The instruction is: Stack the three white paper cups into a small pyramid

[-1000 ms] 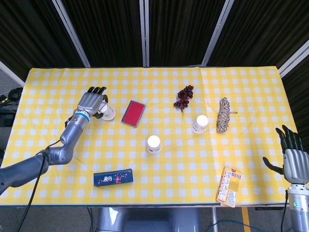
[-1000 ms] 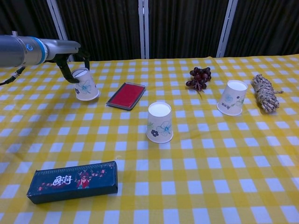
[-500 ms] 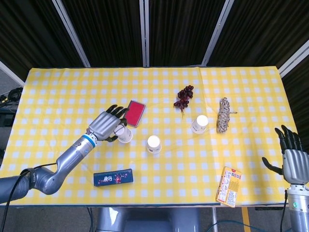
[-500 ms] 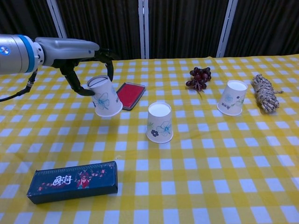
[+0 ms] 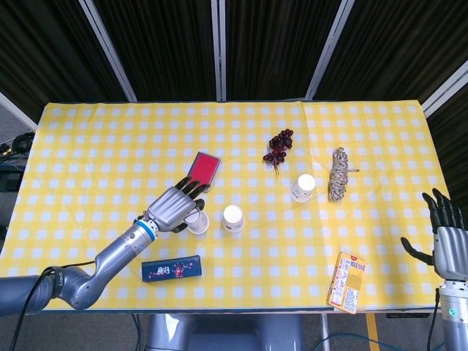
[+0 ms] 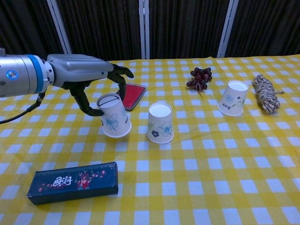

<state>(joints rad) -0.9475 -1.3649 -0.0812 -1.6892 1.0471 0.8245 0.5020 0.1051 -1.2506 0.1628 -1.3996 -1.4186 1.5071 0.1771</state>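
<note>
While the left robot hand (image 6: 89, 77) reaches in from the left edge of the chest view, its fingers (image 6: 119, 72) and thumb grip an upside-down white paper cup (image 6: 114, 116) with a blue flower print, just left of the frame's centre. That held cup stands, slightly tilted, at the yellow-and-white checked cloth of the bench (image 6: 211, 154); whether its rim touches the cloth cannot be told. Just beside it to the right, apart from it, stands a second upside-down cup (image 6: 160, 123) near the middle of the frame. A third cup (image 6: 233, 98) stands well apart in the upper right, near a bundle of rope (image 6: 265, 93) at the right edge. A bunch of dark grapes (image 6: 200, 78) lies above centre, and a flat red case (image 6: 132, 93) lies behind the held cup. A dark printed box (image 6: 73, 182) lies in the lower left. In the head view, a yellow snack packet (image 5: 348, 281) lies at the lower right, and the right robot hand (image 5: 447, 245) hovers off the bench's lower right edge, fingers spread and holding nothing.
</note>
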